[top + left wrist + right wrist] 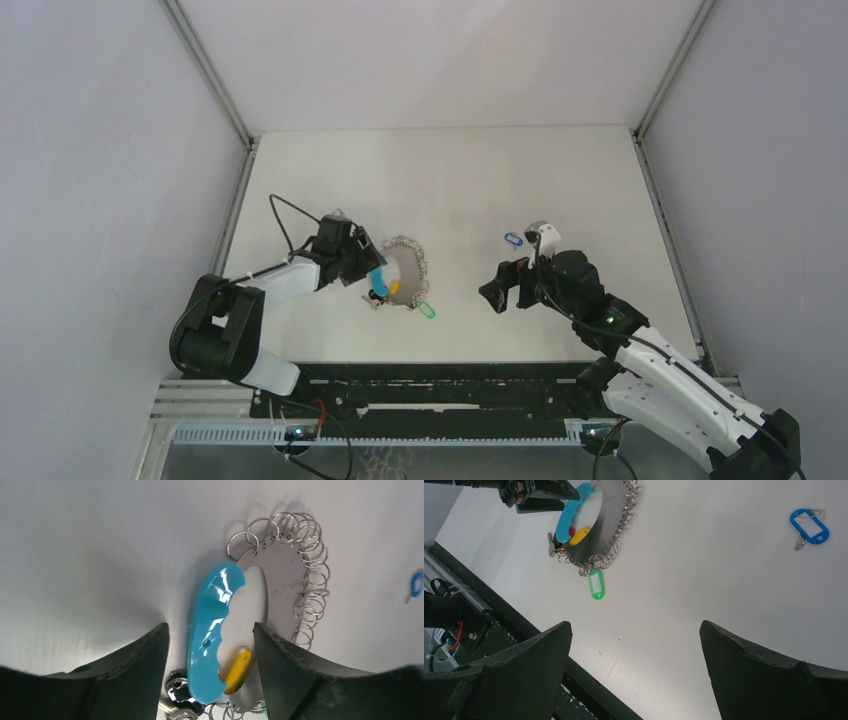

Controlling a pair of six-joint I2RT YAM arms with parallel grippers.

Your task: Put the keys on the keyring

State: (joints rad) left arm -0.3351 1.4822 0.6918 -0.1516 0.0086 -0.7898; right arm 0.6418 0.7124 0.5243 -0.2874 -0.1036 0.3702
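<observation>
Left gripper point(210, 626): jaws spread, flanking a glossy cyan plastic piece point(220, 585) with a scalloped edge. This piece sits on the keyring point(315, 580), a flat grey plate edged with small silver rings, at frame centre.

Right gripper point(636, 627): jaws spread above the matte white table point(704, 580).

Blue oval-headed key point(809, 526): lies flat at upper right, well apart from the keyring.
</observation>
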